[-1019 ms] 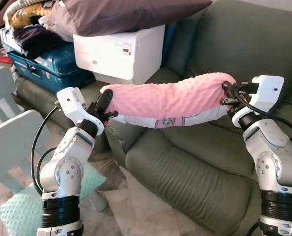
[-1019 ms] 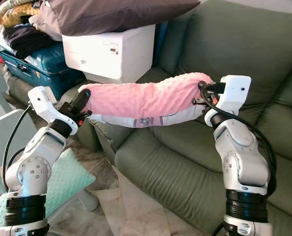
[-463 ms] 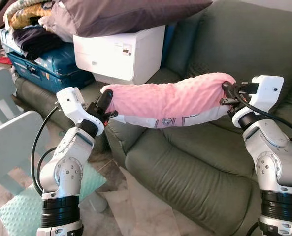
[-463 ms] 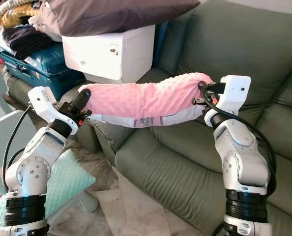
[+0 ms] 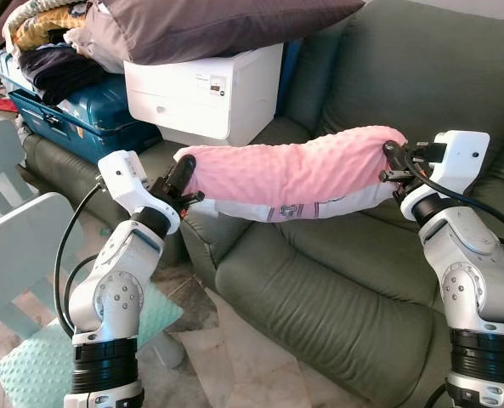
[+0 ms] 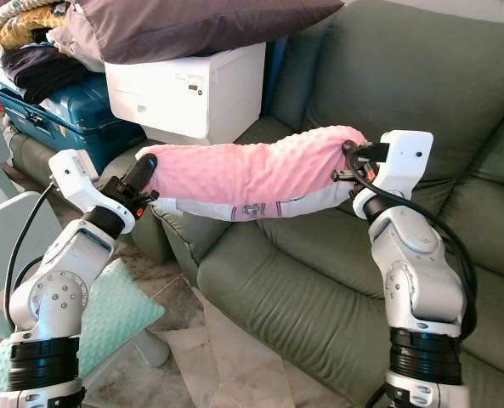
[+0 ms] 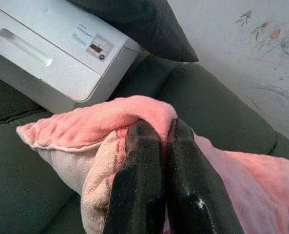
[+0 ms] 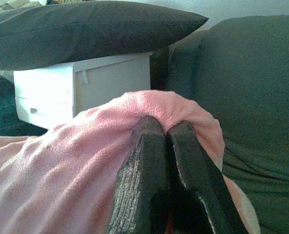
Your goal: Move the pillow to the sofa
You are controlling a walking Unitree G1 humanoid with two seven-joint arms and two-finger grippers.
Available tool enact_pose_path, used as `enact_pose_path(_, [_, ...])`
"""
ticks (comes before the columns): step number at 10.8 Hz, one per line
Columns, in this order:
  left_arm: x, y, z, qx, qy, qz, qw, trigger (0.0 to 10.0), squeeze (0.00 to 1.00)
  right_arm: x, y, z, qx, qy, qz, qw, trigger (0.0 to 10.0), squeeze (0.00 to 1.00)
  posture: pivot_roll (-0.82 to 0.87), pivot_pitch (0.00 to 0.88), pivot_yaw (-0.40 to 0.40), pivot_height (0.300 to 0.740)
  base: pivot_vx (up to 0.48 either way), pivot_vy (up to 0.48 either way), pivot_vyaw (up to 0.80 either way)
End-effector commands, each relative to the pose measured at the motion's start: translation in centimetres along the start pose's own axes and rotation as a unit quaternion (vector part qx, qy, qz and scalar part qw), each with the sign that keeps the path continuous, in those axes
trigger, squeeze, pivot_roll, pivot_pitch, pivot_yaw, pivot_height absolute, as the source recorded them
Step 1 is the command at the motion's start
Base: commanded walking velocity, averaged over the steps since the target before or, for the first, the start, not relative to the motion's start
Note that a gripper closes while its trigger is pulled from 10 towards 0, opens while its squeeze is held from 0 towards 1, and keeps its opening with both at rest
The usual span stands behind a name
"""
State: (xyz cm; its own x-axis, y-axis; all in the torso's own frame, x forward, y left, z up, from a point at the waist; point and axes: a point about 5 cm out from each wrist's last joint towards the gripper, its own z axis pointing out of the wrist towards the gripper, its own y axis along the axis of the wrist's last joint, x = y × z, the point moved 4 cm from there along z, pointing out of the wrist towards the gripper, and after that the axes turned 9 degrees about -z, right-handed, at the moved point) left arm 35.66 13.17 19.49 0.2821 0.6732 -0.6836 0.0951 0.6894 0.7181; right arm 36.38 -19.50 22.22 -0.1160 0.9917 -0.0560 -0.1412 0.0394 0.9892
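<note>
Two grippers, left (image 5: 182,174) and right (image 5: 393,161), fingers clamped on long pink fleece pillow (image 5: 290,174) ends, spanning it mid-frame above dark green sofa (image 5: 336,280) seat, ready for lowering.

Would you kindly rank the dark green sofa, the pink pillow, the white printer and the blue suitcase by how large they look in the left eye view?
1. Dark green leather sofa
2. Pink fleece pillow, nearer the camera
3. White box-shaped printer
4. Blue hard-shell suitcase, partly covered by clothes
</note>
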Motion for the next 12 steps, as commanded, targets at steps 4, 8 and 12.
enact_pose_path(4, [-0.69,0.2,0.11,0.001,-0.015,0.0,1.0,0.0,0.0,0.01,1.27,0.03,-0.021,-0.001,-0.004,1.0,0.0,0.0,-0.12,0.019,0.033,0.74,0.0,0.203,-0.8])
enact_pose_path(8, [-0.71,0.15,0.07,0.002,-0.015,0.0,1.0,0.0,0.0,0.02,1.33,0.0,-0.023,-0.001,-0.005,1.0,0.7,0.0,-0.12,0.021,0.035,0.74,0.0,0.0,-0.58])
enact_pose_path(12, [-0.78,0.02,-0.02,0.003,-0.017,0.001,1.0,0.0,0.0,0.0,1.48,-0.04,-0.027,-0.001,-0.007,1.0,1.3,0.0,-0.12,0.022,0.033,0.74,0.0,0.0,0.0])
